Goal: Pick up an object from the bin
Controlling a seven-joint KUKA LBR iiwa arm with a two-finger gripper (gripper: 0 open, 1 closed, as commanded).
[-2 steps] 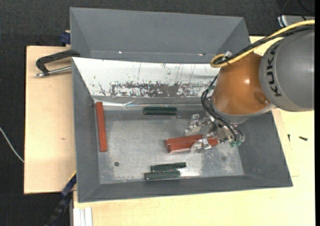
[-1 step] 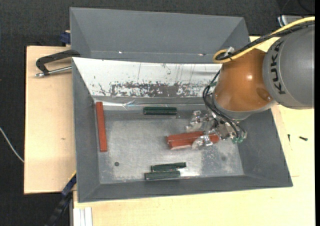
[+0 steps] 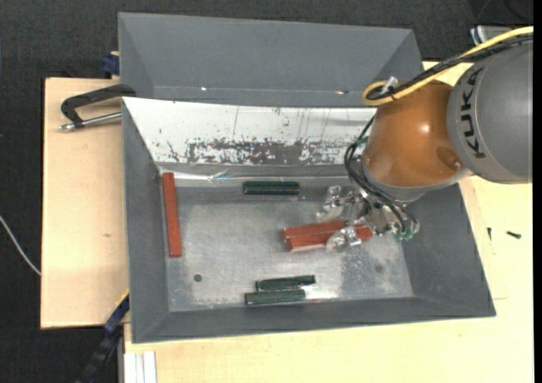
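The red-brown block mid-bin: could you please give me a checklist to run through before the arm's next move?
1. Right end of the red-brown block under the gripper: ok.
2. Block lying flat: ok, but a second red-brown block lies right against it.
3. Two dark green bars by the front wall, away from the gripper: ok.
4. Dark green bar at the back, away too: ok.
5. Firm grip on the block: cannot tell.

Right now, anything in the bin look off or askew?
Nothing spilled or broken. The red block mid-bin lies slightly skewed, its right end at the gripper. The back wall is speckled with scuff marks. A small dark dot sits on the floor; can't tell what.
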